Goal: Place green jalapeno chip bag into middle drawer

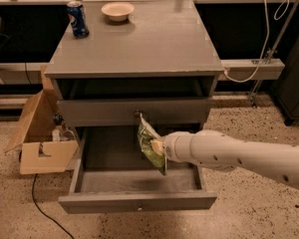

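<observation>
The green jalapeno chip bag [149, 144] hangs upright in my gripper [157, 147], which is shut on its right edge. The white arm [239, 158] reaches in from the right. The bag is held over the open middle drawer [137, 202], above the middle of its floor and just in front of the closed drawer front above it. The pulled-out grey drawer box has nothing lying on the part of its floor that shows; the bag hides part of its back.
The closed drawer front with a brass knob [137, 115] is just behind the bag. A blue soda can [77, 19] and a pale bowl [117, 11] stand on the cabinet top [139, 44]. An open cardboard box [42, 143] sits on the floor at the left, with a black cable [42, 210] beside it.
</observation>
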